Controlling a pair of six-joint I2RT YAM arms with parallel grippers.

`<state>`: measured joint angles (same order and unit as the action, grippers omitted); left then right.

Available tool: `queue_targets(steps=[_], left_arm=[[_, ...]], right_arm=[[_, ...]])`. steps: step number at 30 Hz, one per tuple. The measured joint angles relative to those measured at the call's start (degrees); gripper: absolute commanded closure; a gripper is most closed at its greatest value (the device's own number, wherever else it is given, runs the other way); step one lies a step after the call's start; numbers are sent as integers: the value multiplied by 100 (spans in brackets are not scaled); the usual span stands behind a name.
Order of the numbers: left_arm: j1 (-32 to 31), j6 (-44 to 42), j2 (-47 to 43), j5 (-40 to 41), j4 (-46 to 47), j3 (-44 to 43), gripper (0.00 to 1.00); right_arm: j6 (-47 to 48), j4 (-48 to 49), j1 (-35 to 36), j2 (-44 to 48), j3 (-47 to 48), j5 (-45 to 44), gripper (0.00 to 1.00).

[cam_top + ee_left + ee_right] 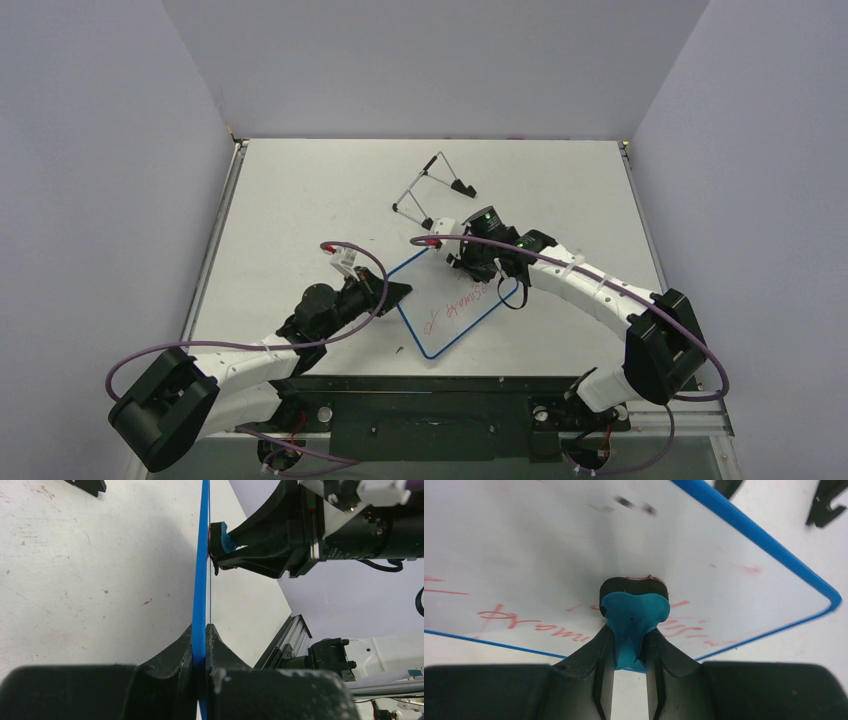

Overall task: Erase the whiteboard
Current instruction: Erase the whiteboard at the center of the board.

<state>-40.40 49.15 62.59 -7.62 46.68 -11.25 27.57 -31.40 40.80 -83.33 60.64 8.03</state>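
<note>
Blue eraser (634, 615): right fingers (669, 660) pinch, pressing whiteboard (549, 545) | left fingers (220, 652): clamping whiteboard

Open table (290, 200) runs along the left side and the far right. Mid-table is crowded: the whiteboard (455, 310) is pinched by the left gripper (398, 293), the right gripper (455, 258) presses its eraser (634, 612) against it, and the wire easel (432, 190) stands just beyond.

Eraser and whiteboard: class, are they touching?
Touching. The left wrist view, edge-on, shows the eraser with its black pad pressed against the whiteboard face, with no gap.
</note>
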Motion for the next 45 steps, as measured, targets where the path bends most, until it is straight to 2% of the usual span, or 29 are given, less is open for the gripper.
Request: queue_targets(steps=[5, 14, 23, 34, 45], left_arm=[[0, -2, 46, -20, 33, -9, 100], [0, 13, 55, -20, 44, -9, 100], [0, 11, 68, -20, 63, -9, 100], [0, 9, 72, -61, 66, -9, 100], [0, -22, 68, -59, 68, -9, 100]], right_arm=[[127, -22, -114, 0, -55, -107, 100], [809, -468, 680, -2, -55, -188, 100], [457, -162, 76, 0, -111, -463, 100], [1224, -625, 728, 0, -155, -529, 100], [1062, -457, 505, -2, -225, -796, 100]])
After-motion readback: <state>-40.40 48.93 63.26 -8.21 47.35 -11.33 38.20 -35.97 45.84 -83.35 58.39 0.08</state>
